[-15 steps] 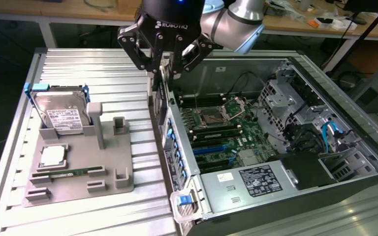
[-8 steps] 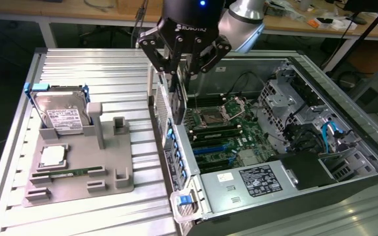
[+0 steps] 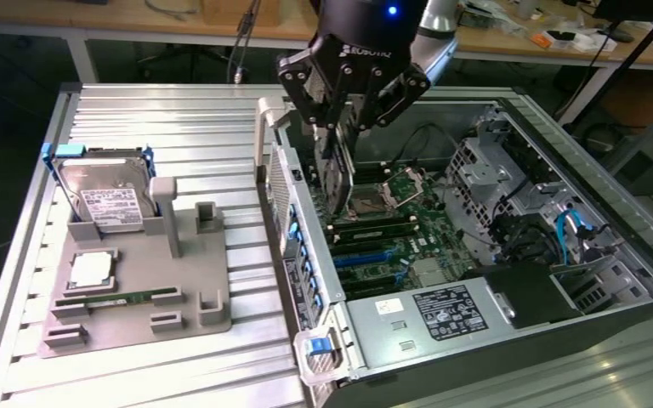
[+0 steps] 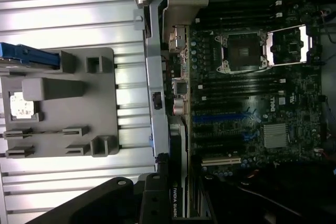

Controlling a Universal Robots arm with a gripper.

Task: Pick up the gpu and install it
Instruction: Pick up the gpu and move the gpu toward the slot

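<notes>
Closed jaws of the gripper [image 3: 343, 123] pinch the gpu [image 3: 336, 170] by its upper edge, so the thin dark card hangs upright on its long edge inside the open computer case [image 3: 599, 161]. Moving from the exterior view's left, a ribbed metal table [image 3: 156, 119] carries a grey holder tray [image 3: 133, 323]. On the tray a silver hard drive [image 3: 109, 197] stands in a blue frame, with a square processor chip [image 3: 91, 270] in front of it and a narrow green memory stick [image 3: 116, 298] lying nearer the camera. Next comes the case, lying on its side with its panel off. The card hangs just inside the case wall nearest the tray, over the motherboard [image 3: 389, 246] and beside the processor socket [image 3: 370, 200]. Blue expansion slots [image 3: 366, 259] lie near it, closer to the camera. Whether its lower edge touches the board cannot be told. The wrist view looks along the card [image 4: 177, 182], which shows a printed maker's label, with the slots alongside it. Toward the exterior view's right sit the drive bays, and the power supply [image 3: 440, 310] lies along the case's near side. The card looks light and stiff but fragile. It is probably best held by its bare upper edge or metal bracket, well away from the connector edge and the components, and kept square, since so thin a card could tilt in a narrow pinch.
</notes>
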